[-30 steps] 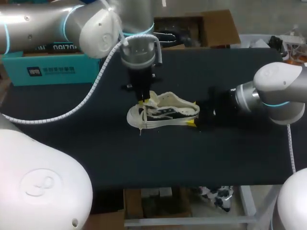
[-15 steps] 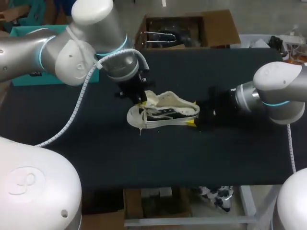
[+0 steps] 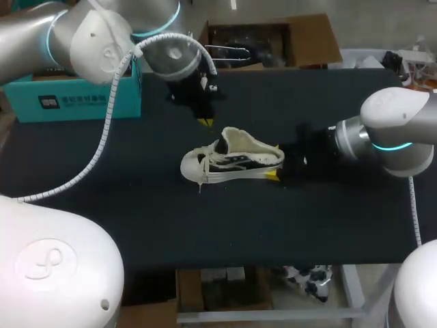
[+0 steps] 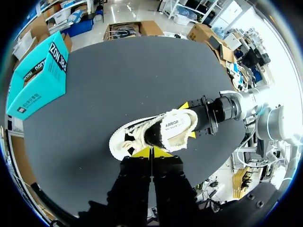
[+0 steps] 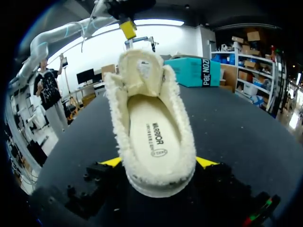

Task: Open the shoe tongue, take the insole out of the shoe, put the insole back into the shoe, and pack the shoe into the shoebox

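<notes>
- The shoe (image 3: pixel 232 164) is set on its sole on the counter (image 3: pixel 205 232). Its heel is pinched from both sides between the right jaws, and its toe points away from them.
- The left jaws are pressed together on nothing. They are held above the counter, apart from the shoe and beyond its tongue (image 5: pixel 142 71) from the right jaws.
- The tongue is raised and the mouth is open. The insole (image 5: pixel 151 137) lies flat inside, just ahead of the right jaws.
- The shoe is judged light, with a soft, fleecy-lined upper that gives when pressed and a stiffer sole. The sole at the heel is judged the firm place to hold.
- The insole is judged thin and floppy. It is best taken at its heel edge, where the fleecy rim may drag on it.
- Print can be made out on the insole and on the side of the teal box (image 3: pixel 68 102), well apart from both jaws. It is not read off here.
</notes>
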{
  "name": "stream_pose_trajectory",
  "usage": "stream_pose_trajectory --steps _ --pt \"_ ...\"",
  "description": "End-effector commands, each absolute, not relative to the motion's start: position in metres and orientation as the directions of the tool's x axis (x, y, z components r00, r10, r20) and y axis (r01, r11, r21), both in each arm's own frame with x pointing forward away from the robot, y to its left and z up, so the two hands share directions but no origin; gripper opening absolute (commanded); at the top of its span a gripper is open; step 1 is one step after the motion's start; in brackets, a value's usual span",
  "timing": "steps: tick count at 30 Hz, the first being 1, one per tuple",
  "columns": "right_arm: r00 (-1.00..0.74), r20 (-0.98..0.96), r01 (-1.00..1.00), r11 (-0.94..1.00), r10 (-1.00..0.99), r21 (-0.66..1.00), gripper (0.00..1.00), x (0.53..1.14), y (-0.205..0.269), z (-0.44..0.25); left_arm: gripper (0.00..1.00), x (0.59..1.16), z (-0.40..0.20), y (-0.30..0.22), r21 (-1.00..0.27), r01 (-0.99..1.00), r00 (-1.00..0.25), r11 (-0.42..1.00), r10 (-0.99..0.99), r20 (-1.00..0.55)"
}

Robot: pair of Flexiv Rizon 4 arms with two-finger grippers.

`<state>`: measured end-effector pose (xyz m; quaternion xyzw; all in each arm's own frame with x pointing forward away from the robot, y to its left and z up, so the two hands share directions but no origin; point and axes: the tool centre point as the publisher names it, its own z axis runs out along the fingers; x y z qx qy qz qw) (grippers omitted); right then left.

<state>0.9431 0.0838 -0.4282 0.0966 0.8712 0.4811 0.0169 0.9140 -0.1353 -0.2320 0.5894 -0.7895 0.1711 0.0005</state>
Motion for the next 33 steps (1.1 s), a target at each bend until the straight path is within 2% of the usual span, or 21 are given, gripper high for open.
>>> stream_pose_trajectory --steps 1,3,4,5,7,8,9,11,12,14,25,33 --pt "-0.981 0.064 0.152 0.516 0.184 0.843 0.00 0.947 0.084 -0.436 0.00 0.921 -0.211 -0.143 -0.210 -0.786 -0.604 0.581 -0.794 0.065" --pt "-0.981 0.064 0.152 0.516 0.184 0.843 0.00 0.947 0.084 -0.436 0.00 0.921 -0.209 -0.147 -0.155 -0.603 -0.794 0.782 -0.606 0.033" --pt "-0.981 0.064 0.152 0.516 0.184 0.843 0.00 0.947 0.084 -0.436 0.00 0.922 -0.210 -0.149 -0.131 -0.548 -0.835 0.826 -0.549 0.033" --pt "-0.981 0.064 0.152 0.516 0.184 0.843 0.00 0.947 0.084 -0.436 0.00 0.921 -0.213 -0.152 -0.089 -0.396 -0.918 0.914 -0.394 0.044" --pt "-0.981 0.064 0.152 0.516 0.184 0.843 0.00 0.947 0.084 -0.436 0.00 0.922 -0.215 -0.156 -0.107 -0.220 -0.973 0.970 -0.211 0.089" --pt "-0.981 0.064 0.152 0.516 0.184 0.843 0.00 0.947 0.084 -0.436 0.00 0.920 -0.217 -0.158 -0.115 -0.052 -0.990 0.992 -0.036 0.136" --pt "-0.981 0.064 0.152 0.516 0.184 0.843 0.00 0.947 0.084 -0.436 0.00 0.921 -0.218 -0.159 -0.144 0.031 -0.983 0.989 0.056 0.173" --pt "-0.981 0.064 0.152 0.516 0.184 0.843 0.00 0.947 0.084 -0.436 0.00 0.920 -0.223 -0.168 -0.069 0.142 -0.978 0.987 0.151 0.146" --pt "-0.981 0.064 0.152 0.516 0.184 0.843 0.00 0.947 0.084 -0.436 0.00 0.920 -0.225 -0.175 -0.008 0.113 -0.986 0.994 0.113 0.121" --pt "-0.981 0.064 0.152 0.516 0.184 0.843 0.00 0.947 0.084 -0.436 0.00 0.928 -0.231 -0.190 0.155 -0.194 -0.981 0.969 -0.195 -0.006" --pt "-0.981 0.064 0.152 0.516 0.184 0.843 0.00 0.947 0.084 -0.436 0.00 0.928 -0.231 -0.190 0.155 -0.194 -0.981 0.969 -0.195 -0.006" --pt "-0.981 0.064 0.152 0.516 0.184 0.843 0.00 0.947 0.084 -0.436 0.00 0.928 -0.266 -0.189 -0.028 -0.012 -0.998 1.000 -0.010 0.055"
